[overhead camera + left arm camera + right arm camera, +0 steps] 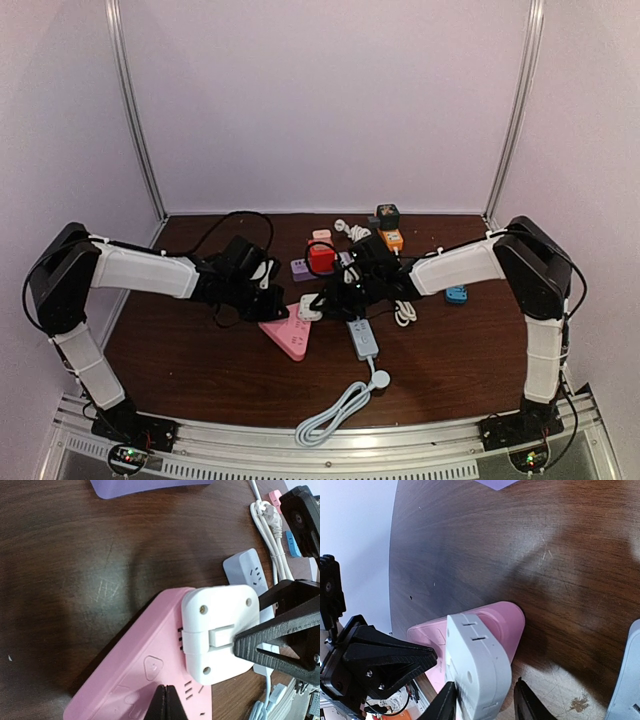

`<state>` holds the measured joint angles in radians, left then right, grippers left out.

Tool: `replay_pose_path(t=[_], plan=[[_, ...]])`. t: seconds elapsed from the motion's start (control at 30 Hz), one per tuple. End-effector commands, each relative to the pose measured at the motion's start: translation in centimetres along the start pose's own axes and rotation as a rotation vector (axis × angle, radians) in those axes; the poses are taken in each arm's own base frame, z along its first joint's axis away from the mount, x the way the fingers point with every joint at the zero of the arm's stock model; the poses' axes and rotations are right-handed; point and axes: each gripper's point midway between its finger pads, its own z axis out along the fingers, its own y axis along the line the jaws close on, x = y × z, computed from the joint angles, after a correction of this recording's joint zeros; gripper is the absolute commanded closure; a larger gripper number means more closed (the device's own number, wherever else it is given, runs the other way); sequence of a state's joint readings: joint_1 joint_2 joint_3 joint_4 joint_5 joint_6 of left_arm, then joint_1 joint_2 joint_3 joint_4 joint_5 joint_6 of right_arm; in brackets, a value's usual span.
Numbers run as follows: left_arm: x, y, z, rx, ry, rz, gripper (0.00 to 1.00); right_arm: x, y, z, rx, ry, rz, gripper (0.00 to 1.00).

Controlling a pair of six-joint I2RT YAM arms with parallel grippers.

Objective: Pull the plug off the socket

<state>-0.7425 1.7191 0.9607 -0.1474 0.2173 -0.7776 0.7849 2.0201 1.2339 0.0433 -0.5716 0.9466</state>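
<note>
right claw [485, 682] straddles the white plug [475, 665], a finger at each flat face; pinching or not, i cannot tell. it sits in the pink socket [495, 621] just beyond, where the clenched left claw [162, 701] rests. stiff, slick plastic: squeeze those faces.

white sleeves, black joints

the left arm [140, 270] and right arm [460, 265] were each wrapped in white padded sleeves along their links. boxy black housings [60, 275] capped the shoulders. a thin black cable [215, 232] looped by the left wrist. each base [130, 432] was black, with small red and green lights [125, 458] in front. the left fingers [385, 657] were matte black, wedge-shaped and faintly ridged, fixed with silver screws [368, 673]. the right fingers [532, 705] were black, faintly ridged and tapered.
</note>
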Motion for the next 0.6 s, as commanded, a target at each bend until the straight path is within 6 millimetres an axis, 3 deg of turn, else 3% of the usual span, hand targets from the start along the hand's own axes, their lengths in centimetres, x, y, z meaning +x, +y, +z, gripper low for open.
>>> replay_pose_path(t=[0.0, 0.3, 0.57], plan=[[-0.1, -1.0, 0.6, 0.034, -0.008, 0.006, 1.0, -0.5, 1.1, -0.4, -0.05, -0.038, 0.007, 0.61], [0.4, -0.4, 1.1, 0.011, 0.007, -0.005, 1.0, -0.6, 1.9, -0.4, -0.099, -0.038, 0.02, 0.69], [1.1, 0.9, 1.6, -0.054, 0.038, -0.016, 1.0, -0.5, 2.7, -0.4, -0.142, -0.028, 0.036, 0.83]])
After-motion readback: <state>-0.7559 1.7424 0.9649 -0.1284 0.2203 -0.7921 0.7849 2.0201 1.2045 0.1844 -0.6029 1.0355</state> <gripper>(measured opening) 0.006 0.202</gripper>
